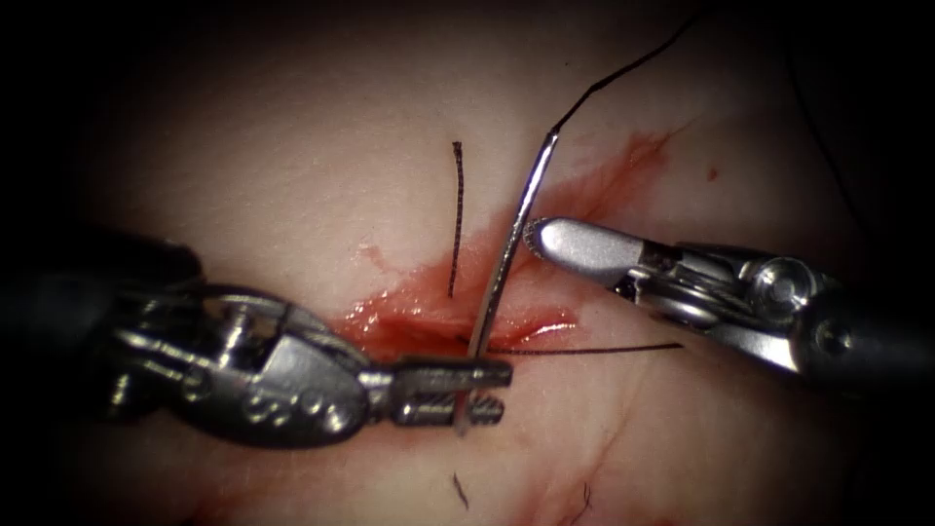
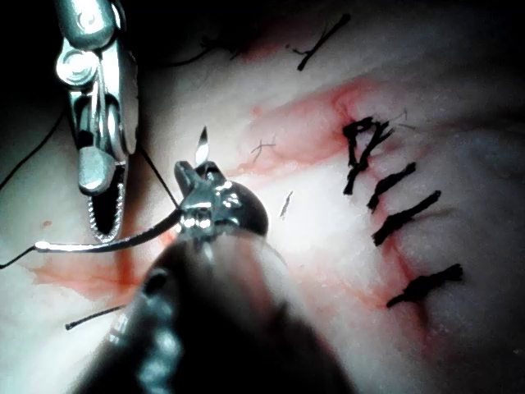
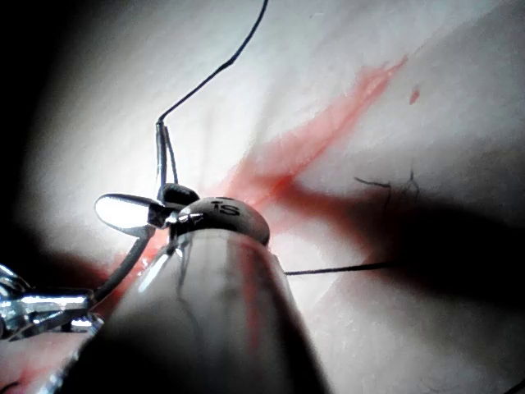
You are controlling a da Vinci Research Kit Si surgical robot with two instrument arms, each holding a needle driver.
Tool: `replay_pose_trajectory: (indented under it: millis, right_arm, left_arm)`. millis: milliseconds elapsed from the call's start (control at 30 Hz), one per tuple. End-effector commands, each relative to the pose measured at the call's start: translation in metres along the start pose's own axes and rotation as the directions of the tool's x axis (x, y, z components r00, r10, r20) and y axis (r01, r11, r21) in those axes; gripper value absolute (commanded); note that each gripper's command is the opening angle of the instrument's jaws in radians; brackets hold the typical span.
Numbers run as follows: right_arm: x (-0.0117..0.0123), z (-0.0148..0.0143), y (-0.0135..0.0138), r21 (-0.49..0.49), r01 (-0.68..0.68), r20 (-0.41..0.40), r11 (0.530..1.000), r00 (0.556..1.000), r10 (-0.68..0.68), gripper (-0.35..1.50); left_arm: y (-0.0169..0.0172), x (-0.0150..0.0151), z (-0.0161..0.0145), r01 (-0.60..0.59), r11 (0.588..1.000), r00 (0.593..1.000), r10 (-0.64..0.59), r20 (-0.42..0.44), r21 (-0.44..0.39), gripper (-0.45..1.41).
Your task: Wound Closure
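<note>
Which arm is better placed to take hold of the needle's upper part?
Right. Its tool sits beside the needle above the cut; the left tool already grips the needle near its tip.

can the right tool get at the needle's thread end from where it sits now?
Probably yes. The right tool sits beside the needle, jaws open, holding nothing. The left tool grips the needle near its point, over the cut, so the upper shaft and the thread end stand free above the tissue.
</note>
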Motion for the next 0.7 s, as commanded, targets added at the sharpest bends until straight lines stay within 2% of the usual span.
replay_pose_trajectory:
  millis: [33, 167, 533, 633, 700]
  right_arm:
    - [0.0003, 0.0012, 0.0003, -0.001, 0.001, -0.012, 1.0, 1.0, -0.001, 1.11]
    - [0.0007, 0.0024, 0.0006, -0.013, 0.003, -0.051, 1.0, 0.999, -0.004, 1.11]
    - [0.0008, 0.0028, 0.0008, -0.015, 0.004, -0.056, 1.0, 0.998, -0.005, 1.03]
    - [0.0008, 0.0026, 0.0008, -0.015, 0.004, -0.055, 1.0, 0.998, -0.005, 0.91]
    - [0.0009, 0.0026, 0.0008, -0.014, 0.004, -0.054, 1.0, 0.999, -0.005, 0.56]
  left_arm:
    - [0.0, -0.0001, 0.0007, -0.002, 1.0, 1.0, 0.002, -0.001, -0.001, -0.45]
    - [0.0, 0.0001, 0.0009, -0.001, 1.0, 1.0, 0.001, 0.001, -0.002, -0.45]
    - [0.0, 0.0003, 0.001, -0.001, 1.0, 1.0, 0.001, 0.0, -0.004, -0.45]
    - [-0.0001, 0.0003, 0.0009, -0.001, 1.0, 1.0, 0.001, -0.001, -0.005, -0.45]
    - [0.0, 0.0002, 0.001, -0.002, 1.0, 1.0, 0.002, -0.001, -0.004, -0.45]
